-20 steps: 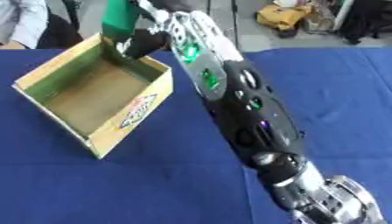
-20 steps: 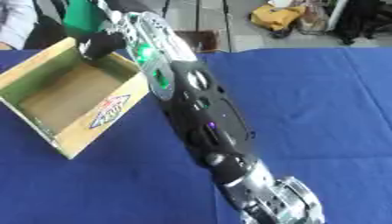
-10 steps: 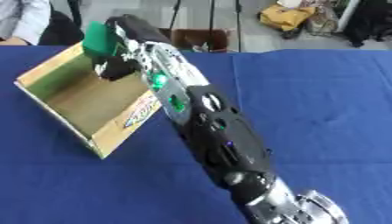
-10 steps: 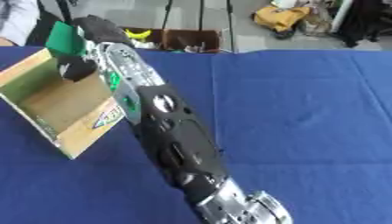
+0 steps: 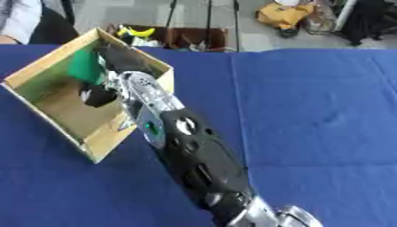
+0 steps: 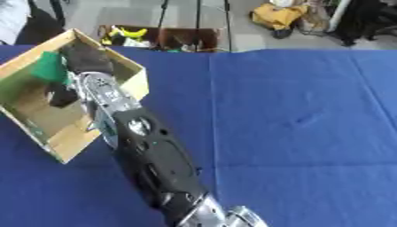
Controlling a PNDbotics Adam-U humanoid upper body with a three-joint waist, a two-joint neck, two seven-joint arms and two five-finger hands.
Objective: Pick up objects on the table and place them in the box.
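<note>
An open cardboard box (image 5: 99, 143) lies tilted at the upper left of the blue table. My right arm runs from the lower edge up into it. My right hand (image 5: 116, 59) is inside the box by its far wall, fingers curled on a green object (image 5: 82, 68), whose shape I cannot make out. A dark part of the hand, seemingly the thumb (image 5: 96, 95), hangs over the box floor. The arm hides the box's right wall. My left hand shows in no view.
The blue cloth (image 5: 310, 133) stretches free to the right of the arm and in front of the box. Beyond the far table edge stand a brown crate (image 6: 186, 39) and a yellow bag (image 6: 278, 13) on the floor.
My right hand has swung left and down with the green object, from above the box's far right corner to inside the box.
</note>
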